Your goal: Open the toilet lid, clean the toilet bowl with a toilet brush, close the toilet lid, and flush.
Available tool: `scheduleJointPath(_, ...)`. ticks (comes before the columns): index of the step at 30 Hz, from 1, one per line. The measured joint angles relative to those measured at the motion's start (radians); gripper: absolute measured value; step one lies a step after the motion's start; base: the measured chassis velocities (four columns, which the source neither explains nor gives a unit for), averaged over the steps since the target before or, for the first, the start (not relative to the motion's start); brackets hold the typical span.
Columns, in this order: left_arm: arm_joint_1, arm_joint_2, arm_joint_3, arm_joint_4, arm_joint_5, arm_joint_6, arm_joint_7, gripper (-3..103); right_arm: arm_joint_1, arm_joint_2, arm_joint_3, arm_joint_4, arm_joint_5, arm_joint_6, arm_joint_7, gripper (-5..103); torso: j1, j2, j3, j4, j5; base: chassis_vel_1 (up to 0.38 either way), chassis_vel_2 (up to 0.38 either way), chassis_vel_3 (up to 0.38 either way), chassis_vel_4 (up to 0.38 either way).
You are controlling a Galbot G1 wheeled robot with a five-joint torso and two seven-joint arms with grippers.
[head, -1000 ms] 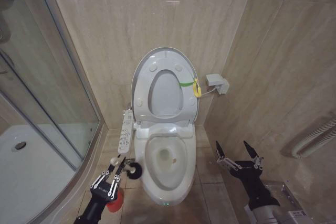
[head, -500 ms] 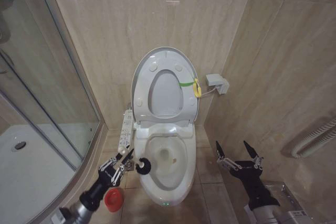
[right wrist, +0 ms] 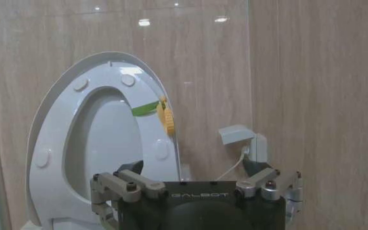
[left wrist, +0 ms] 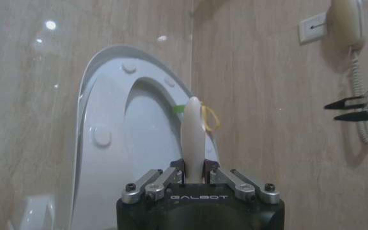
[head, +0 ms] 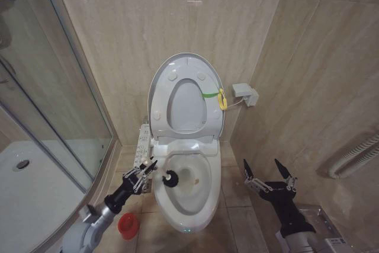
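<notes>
Shower glass (head: pixel 53 87) stands far off to my left hand's outer side. My left hand (head: pixel 144 176) is closed on the toilet brush (head: pixel 161 177), gripping its white handle; in the left wrist view the handle (left wrist: pixel 193 139) stands up between the closed fingers (left wrist: pixel 171 176). The dark bristle head juts ahead of that hand, over the near left rim of the toilet bowl (head: pixel 188 191). Behind and below that hand the red cup holder (head: pixel 128 226) sits on the floor tiles, well apart from the brush. The toilet lid (head: pixel 186 99) is raised against the wall beyond the hand, its yellow-green tag (head: pixel 220 99) on the right edge. My right hand (head: pixel 269 173) hangs to the right of the bowl, fingers spread wide, holding nothing.
</notes>
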Motion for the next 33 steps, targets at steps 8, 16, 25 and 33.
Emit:
scheduleJointPath(8,-0.174,-0.005,0.116,0.169,-0.002,0.0,-0.024,19,0.0,0.0,0.0,0.0,0.0,0.0,0.0,100,0.0,0.0,0.0,0.0001,0.0001,0.0,0.0,0.0,0.0)
scheduleJointPath(16,-0.328,-0.005,0.26,0.339,0.001,0.016,-0.044,19,0.0,0.0,0.0,0.0,0.0,0.0,0.0,100,0.0,0.0,0.0,-0.0002,0.0001,0.0,0.0,0.0,0.0)
scheduleJointPath(25,-0.454,0.029,0.442,0.477,-0.01,0.025,-0.044,19,0.0,0.0,0.0,0.0,0.0,0.0,0.0,100,0.0,0.0,0.0,0.0,0.0001,0.0,0.0,0.0,0.0)
scheduleJointPath(33,-0.51,0.042,0.503,0.56,0.02,0.022,-0.01,19,0.0,0.0,0.0,0.0,0.0,0.0,0.0,100,0.0,0.0,0.0,0.0,0.0002,0.0,0.0,0.0,0.0)
